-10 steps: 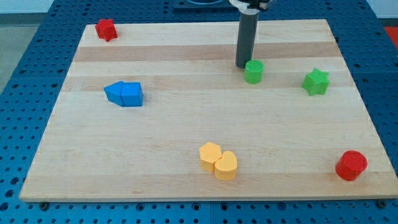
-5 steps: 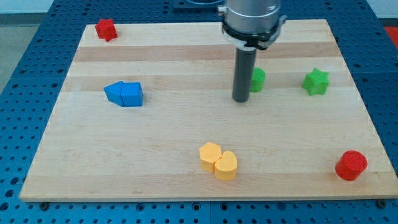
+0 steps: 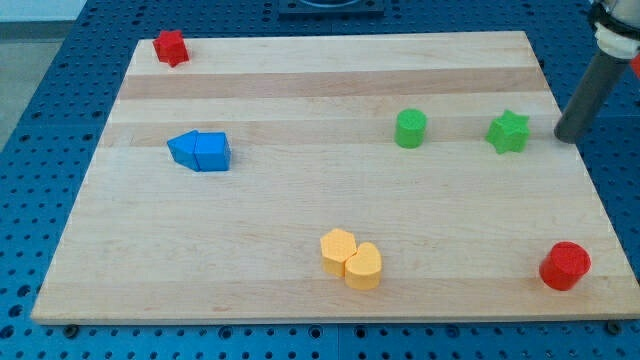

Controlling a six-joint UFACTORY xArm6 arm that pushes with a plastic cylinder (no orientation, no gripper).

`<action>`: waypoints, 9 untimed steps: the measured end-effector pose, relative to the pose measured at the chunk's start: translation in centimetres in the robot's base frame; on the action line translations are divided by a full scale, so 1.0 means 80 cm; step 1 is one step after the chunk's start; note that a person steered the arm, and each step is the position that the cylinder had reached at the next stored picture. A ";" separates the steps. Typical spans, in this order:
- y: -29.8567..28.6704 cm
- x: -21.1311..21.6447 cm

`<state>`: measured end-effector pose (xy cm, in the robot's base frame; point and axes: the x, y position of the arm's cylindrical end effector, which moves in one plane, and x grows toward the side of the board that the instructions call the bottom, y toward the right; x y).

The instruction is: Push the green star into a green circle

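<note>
The green star (image 3: 508, 131) lies near the board's right edge in the upper half. The green circle (image 3: 410, 128), a short cylinder, stands to its left with a clear gap between them. My tip (image 3: 568, 136) is down at the board's right edge, just right of the green star and at about its height in the view, apart from it by a small gap.
A red star (image 3: 171, 47) sits at the top left corner. Two blue blocks (image 3: 199, 151) lie together at the left. Two yellow blocks (image 3: 351, 258) touch near the bottom middle. A red cylinder (image 3: 565, 265) stands at the bottom right.
My tip went from the upper left of the green circle, down past its left side, then far to the right, beyond the green star. The green circle shifted slightly down.
</note>
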<state>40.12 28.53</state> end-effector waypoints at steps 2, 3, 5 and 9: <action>-0.053 0.000; -0.086 0.000; -0.129 0.001; -0.127 0.035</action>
